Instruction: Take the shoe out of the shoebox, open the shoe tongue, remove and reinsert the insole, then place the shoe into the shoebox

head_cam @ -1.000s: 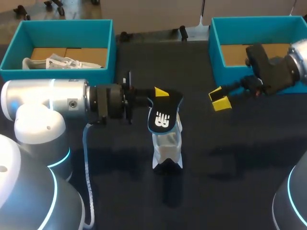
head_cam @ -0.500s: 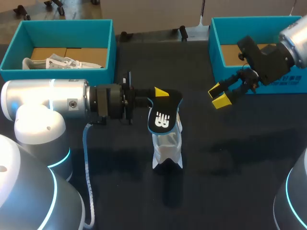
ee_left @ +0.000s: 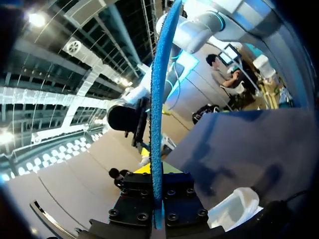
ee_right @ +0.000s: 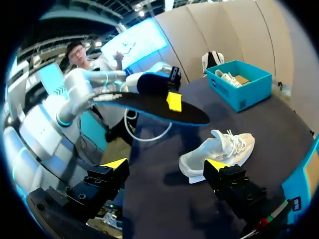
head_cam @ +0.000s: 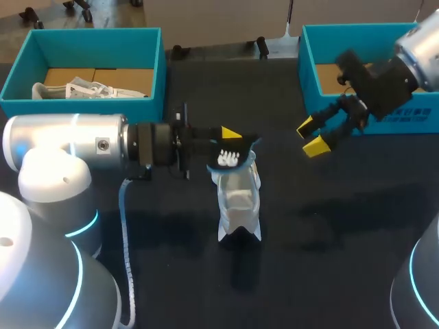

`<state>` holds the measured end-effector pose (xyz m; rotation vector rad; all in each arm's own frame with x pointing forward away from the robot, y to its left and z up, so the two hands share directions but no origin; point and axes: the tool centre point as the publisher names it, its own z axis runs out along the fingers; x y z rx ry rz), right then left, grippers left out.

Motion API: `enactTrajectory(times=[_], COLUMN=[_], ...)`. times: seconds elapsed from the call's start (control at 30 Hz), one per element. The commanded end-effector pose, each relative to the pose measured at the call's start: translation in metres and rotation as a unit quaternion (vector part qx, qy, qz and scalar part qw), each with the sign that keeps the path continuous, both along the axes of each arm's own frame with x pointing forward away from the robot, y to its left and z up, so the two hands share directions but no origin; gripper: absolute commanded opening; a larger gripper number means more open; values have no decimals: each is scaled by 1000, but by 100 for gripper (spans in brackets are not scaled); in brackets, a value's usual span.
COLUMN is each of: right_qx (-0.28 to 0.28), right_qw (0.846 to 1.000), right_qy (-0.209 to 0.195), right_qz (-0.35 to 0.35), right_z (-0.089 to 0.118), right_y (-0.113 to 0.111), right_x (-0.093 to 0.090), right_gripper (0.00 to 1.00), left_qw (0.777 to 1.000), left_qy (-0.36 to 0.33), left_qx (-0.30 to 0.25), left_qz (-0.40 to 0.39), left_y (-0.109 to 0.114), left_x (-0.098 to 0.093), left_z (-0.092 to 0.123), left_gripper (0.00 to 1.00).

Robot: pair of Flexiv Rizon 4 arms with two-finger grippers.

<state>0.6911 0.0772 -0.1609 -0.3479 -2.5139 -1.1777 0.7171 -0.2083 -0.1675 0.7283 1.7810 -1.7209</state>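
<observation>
My left gripper [head_cam: 230,137] clamped on insole [head_cam: 232,157], now rotated steeper above shoe [head_cam: 239,205] at centre of table [head_cam: 343,226]. My right gripper [head_cam: 311,136], fingers spread, empty, held beside right shoebox [head_cam: 306,65]. Insole out of shoe; reinsertion looks next.

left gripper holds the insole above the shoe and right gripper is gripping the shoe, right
No: the right gripper is open and empty, apart from the shoe, as the head view shows. The left gripper does hold the insole above it.
</observation>
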Motion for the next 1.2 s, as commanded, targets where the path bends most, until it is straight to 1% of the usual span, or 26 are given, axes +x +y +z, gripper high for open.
enactTrajectory(times=[0.03, 0.07, 0.13, 0.23, 0.27, 0.3, 0.33, 0.4, 0.6, 0.73, 1.0, 1.03, 1.07, 1.13, 1.17, 1.2], right_qx=[-53, -55, -81, -75, -80, -100, -108, -108, -108, -108, -108, -116, -119, -139, -135, -141], right_qw=[995, 994, 990, 988, 988, 987, 988, 988, 988, 988, 988, 986, 981, 974, 970, 968], right_qy=[-81, -95, -111, -132, -129, -128, -105, -105, -105, -105, -105, -118, -141, -168, -191, -197], right_qz=[4, 16, 15, 25, 20, 15, 21, 21, 21, 21, 21, 36, 52, 59, 70, 73], right_z=[-3, -4, -7, -10, -12, -15, -19, -19, -19, -19, -19, -25, -30, -37, -39, -41], right_y=[2, 2, 4, 7, 8, 9, 10, 10, 10, 10, 10, 11, 11, 11, 12, 12], right_x=[-5, -5, -4, -3, -3, -2, -1, -1, -1, -1, -1, 3, 7, 11, 12, 14], right_gripper=[100, 100, 100, 100, 100, 100, 100, 100, 100, 100, 100, 100, 100, 100, 100, 100], left_qw=[999, 999, 997, 995, 994, 992, 990, 988, 987, 987, 986, 986, 986, 986, 986, 986], left_qy=[29, 38, 65, 94, 100, 117, 127, 144, 150, 153, 161, 162, 162, 163, 162, 161], left_qx=[9, 5, 1, -7, -11, -15, -23, -27, -20, -26, -28, -28, -29, -28, -29, -30], left_qz=[-15, -20, -31, -37, -38, -46, -49, -57, -51, -43, -35, -34, -34, -32, -28, -26], left_y=[10, 11, 14, 17, 18, 20, 21, 23, 22, 24, 26, 26, 26, 27, 28, 29], left_x=[-4, -6, -10, -13, -13, -15, -16, -18, -21, -23, -25, -25, -26, -28, -29, -29], left_z=[6, 7, 8, 8, 9, 9, 10, 10, 9, 11, 2, 2, 1, 2, 3, 4], left_gripper=[0, 0, 0, 0, 0, 0, 0, 0, 0, 0, 0, 0, 0, 0, 0, 0])
